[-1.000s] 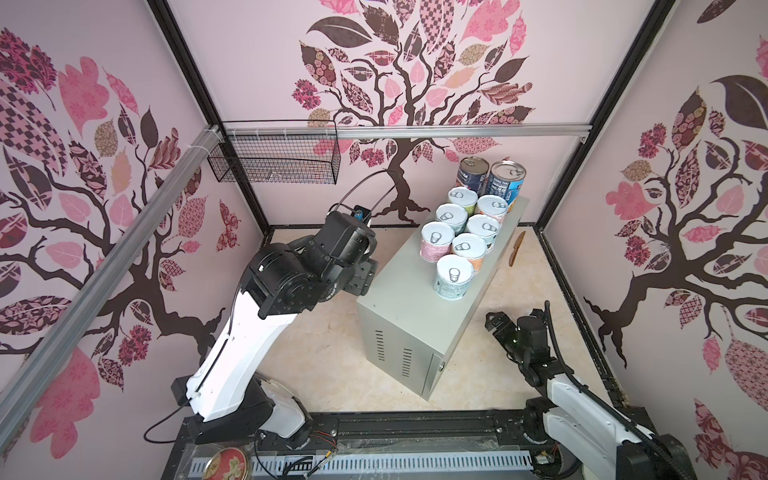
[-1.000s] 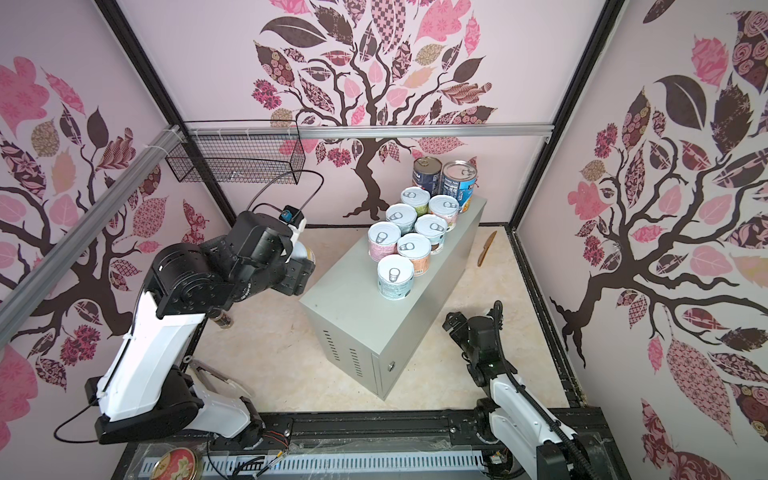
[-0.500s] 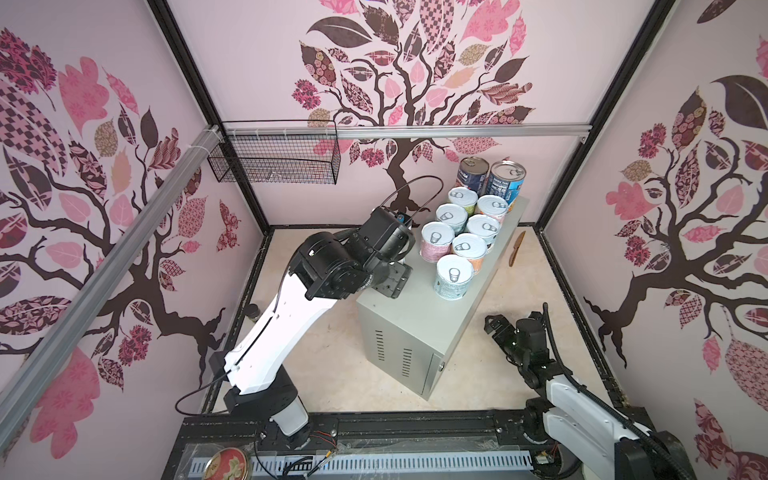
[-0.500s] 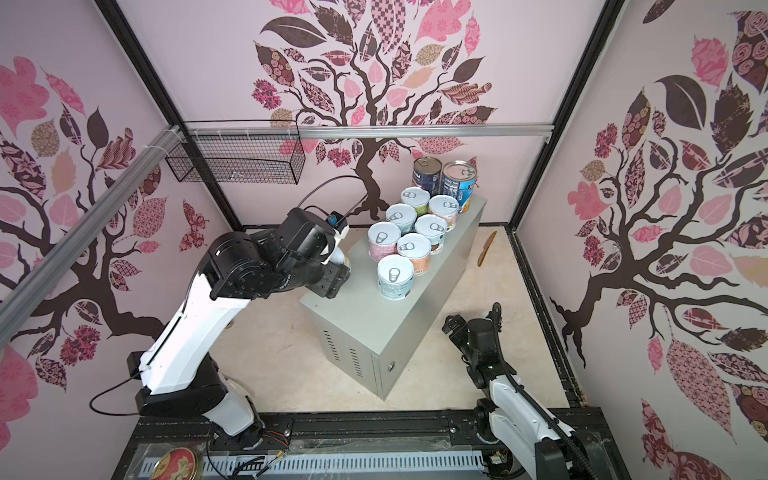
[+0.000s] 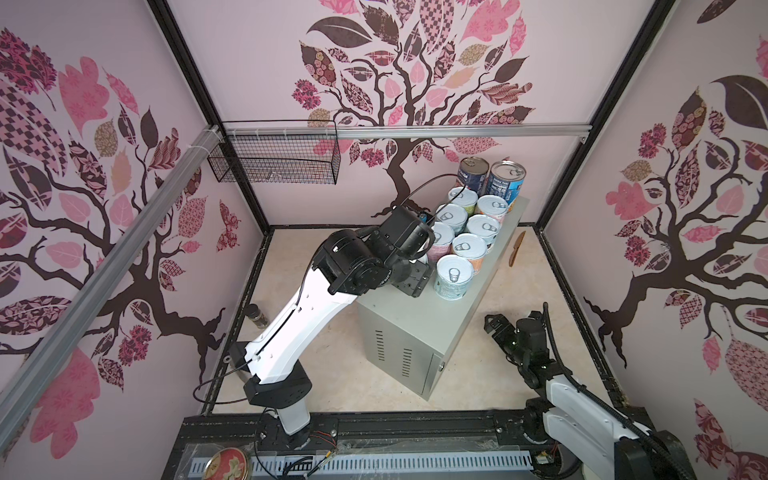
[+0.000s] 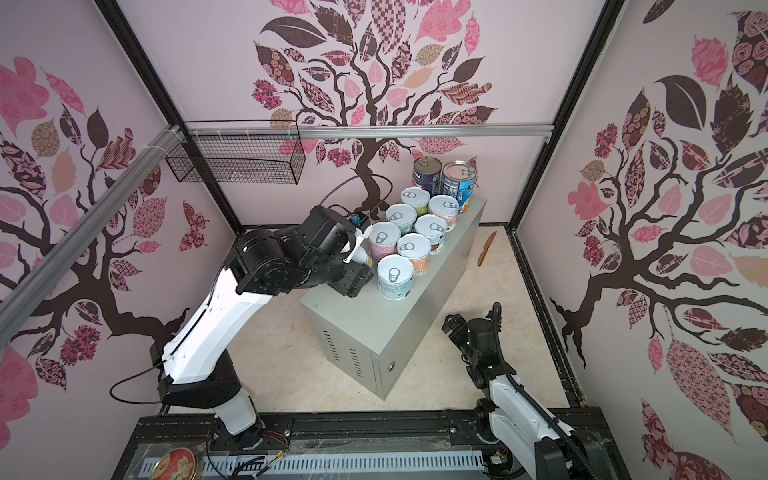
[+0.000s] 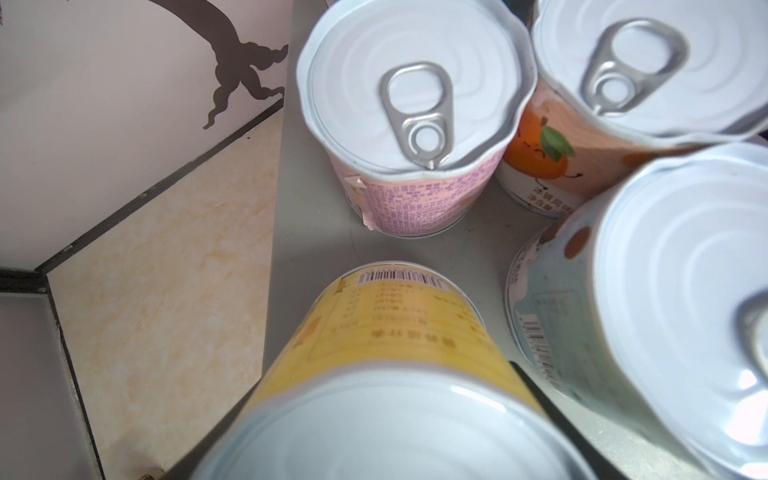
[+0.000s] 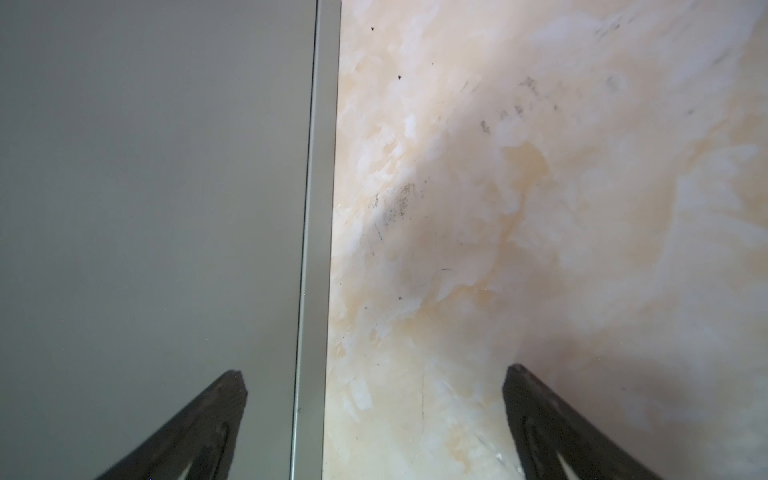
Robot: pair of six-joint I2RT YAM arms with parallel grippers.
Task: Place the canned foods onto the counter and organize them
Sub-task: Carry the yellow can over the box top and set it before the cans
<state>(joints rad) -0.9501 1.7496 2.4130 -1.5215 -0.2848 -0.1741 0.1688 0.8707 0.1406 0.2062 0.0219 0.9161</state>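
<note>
Ten cans are in sight, and nine of them stand upright on the table (image 5: 415,326), the long grey metal box in the middle of the floor (image 5: 345,386). Your left arm (image 5: 299,328) rises from its base and bends over the table's left edge. Its wrist is turned down just beside the cluster of cans. The left fingers (image 7: 582,440) are grasping the tenth, the yellow can (image 7: 399,328), by its sides near the lid. That can is upright over the strip along the table's left edge, with the pink can (image 7: 415,199) beyond it and the pale green can (image 7: 552,307) beside it. You cannot tell whether its base touches the metal. Your right arm (image 5: 582,409) lies low beside the table's near end. The right fingers (image 8: 195,428) are released and spread wide, with only the box wall and the floor showing between them.

On the table, two tall blue cans (image 5: 503,187) stand side by side at the far end. In front of them, seven short cans (image 5: 482,226) sit packed in two rows, three on the left and four on the right. The pale green one is nearest the arm bases. A black wire basket (image 5: 274,166) hangs from the back rail, and a small dark jar (image 5: 258,316) stands on the floor by the left wall.
</note>
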